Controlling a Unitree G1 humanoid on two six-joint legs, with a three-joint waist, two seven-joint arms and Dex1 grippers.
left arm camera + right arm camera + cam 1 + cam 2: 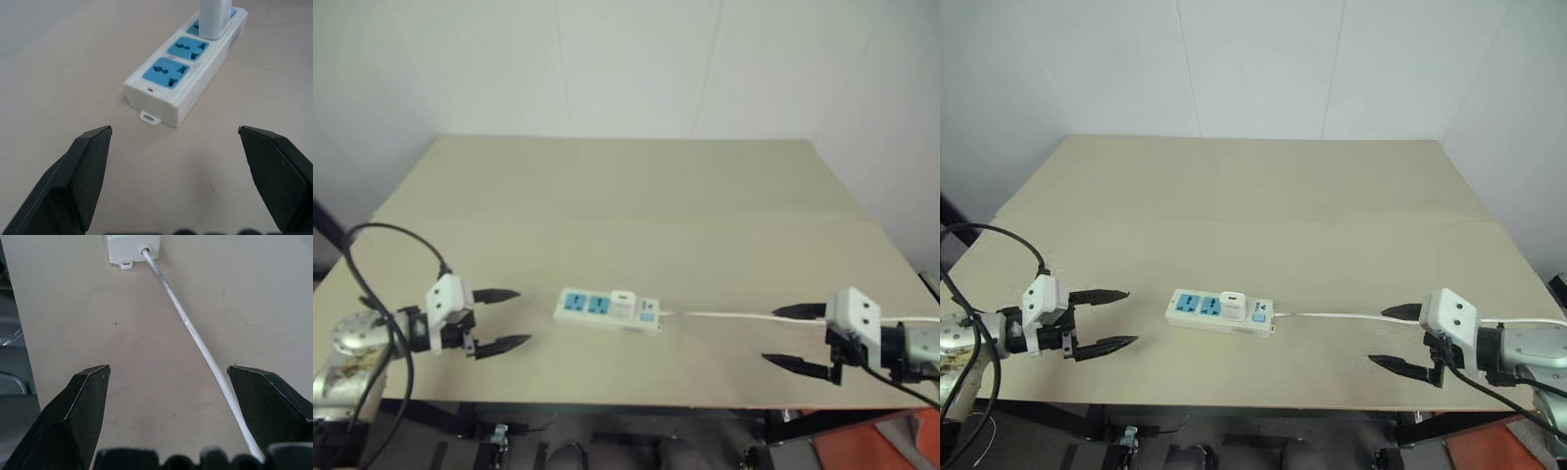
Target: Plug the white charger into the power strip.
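**Charger seated in strip, both grippers wide and empty**

Head view: the strip (607,309) lies near the table's (636,196) front edge, the charger (623,302) upright in its third socket. The left gripper (506,318) sits at the strip's 9 o'clock, the right gripper (798,338) at 3 o'clock, both wide, holding nothing.

Left wrist view: the strip's end lies beyond the spread fingers (88,161).

Right wrist view: the cord (190,328) runs beside one finger.

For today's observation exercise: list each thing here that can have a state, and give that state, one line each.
white charger: upright, plugged into the third socket.
power strip: flat on the table, two blue sockets free.
cord: lying along the table toward the right gripper.
left gripper: open, empty, apart from the strip.
right gripper: open, empty, one finger beside the cord.
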